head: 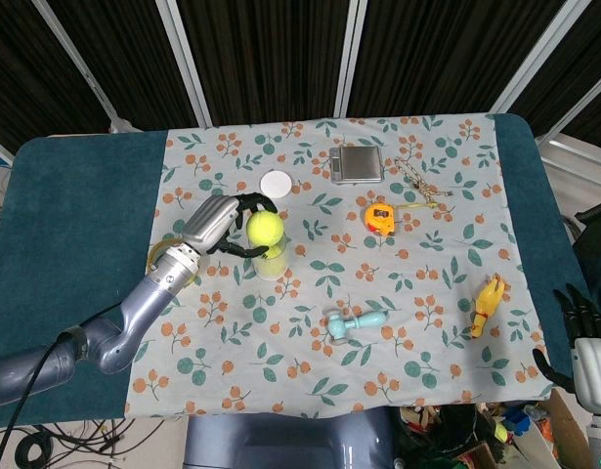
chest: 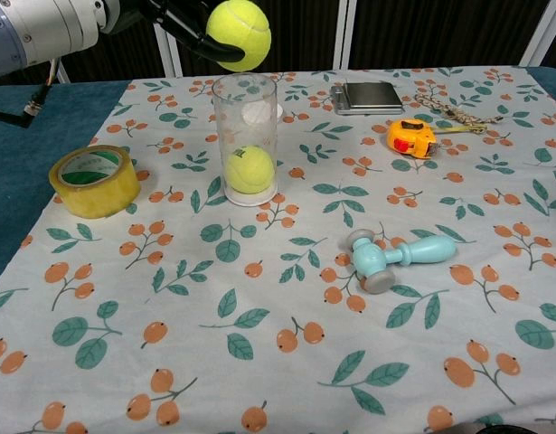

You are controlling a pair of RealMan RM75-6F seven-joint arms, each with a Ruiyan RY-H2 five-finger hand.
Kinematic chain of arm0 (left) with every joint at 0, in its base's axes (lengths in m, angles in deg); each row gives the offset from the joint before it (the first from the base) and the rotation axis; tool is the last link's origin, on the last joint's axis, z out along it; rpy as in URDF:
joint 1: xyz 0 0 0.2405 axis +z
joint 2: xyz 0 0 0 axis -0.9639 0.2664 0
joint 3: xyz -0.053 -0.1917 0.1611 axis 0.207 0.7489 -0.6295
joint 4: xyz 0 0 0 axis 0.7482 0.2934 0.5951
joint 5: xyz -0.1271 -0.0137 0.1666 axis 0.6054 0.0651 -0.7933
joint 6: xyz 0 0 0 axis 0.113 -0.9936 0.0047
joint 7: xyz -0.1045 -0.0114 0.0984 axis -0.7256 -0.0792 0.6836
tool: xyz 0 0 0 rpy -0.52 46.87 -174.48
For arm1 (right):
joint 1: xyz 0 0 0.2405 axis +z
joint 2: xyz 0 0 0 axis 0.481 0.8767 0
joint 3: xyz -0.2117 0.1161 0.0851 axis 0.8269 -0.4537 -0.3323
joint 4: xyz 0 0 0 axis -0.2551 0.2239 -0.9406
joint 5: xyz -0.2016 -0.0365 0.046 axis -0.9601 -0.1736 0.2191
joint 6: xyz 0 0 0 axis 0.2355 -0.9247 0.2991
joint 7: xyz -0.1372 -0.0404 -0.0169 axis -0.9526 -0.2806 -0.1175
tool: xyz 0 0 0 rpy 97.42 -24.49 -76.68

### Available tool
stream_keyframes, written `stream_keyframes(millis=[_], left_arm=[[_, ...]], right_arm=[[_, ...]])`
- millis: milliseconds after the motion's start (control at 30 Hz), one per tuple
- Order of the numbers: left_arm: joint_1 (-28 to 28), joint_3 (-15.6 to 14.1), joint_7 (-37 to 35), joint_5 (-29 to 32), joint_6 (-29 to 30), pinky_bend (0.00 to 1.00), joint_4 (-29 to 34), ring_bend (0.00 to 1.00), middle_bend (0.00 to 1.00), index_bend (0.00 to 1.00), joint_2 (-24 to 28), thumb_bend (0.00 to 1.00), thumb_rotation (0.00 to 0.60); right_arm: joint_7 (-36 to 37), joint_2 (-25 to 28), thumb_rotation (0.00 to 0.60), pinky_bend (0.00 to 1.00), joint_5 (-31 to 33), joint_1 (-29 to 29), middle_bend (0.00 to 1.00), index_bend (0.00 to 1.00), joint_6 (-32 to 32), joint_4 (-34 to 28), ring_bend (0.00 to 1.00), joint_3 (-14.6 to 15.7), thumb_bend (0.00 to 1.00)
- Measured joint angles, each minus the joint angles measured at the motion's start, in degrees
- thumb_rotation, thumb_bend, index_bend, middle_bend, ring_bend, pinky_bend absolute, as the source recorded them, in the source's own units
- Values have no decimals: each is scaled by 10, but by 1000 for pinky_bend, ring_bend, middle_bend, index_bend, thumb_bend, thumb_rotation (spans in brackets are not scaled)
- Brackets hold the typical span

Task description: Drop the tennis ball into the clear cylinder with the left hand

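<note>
My left hand (head: 222, 225) (chest: 174, 23) grips a yellow tennis ball (head: 265, 230) (chest: 239, 34) in its dark fingers, just above the mouth of the clear cylinder (chest: 246, 136) (head: 271, 262). The cylinder stands upright on the floral cloth, and a second tennis ball (chest: 250, 169) lies at its bottom. The held ball hangs slightly above and over the rim, apart from it. My right hand (head: 577, 322) stays raised at the table's right edge, fingers apart, holding nothing.
A roll of yellow tape (chest: 94, 180) lies left of the cylinder. A teal toy hammer (chest: 395, 258), an orange tape measure (chest: 412, 136), a grey scale (chest: 372, 96), a white lid (head: 275, 183), a chain (head: 417, 181) and a yellow toy (head: 487, 306) lie scattered on the cloth.
</note>
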Motion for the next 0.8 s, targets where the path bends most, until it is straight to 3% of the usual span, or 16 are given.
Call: stream_keyframes(millis=[800], left_arm=[[2,3,7,6,-1,581,13,408,492,441,10,324,600]], right_arm=[[1,0,600,189,2,0,0,0,-1,0,79,-2,200]])
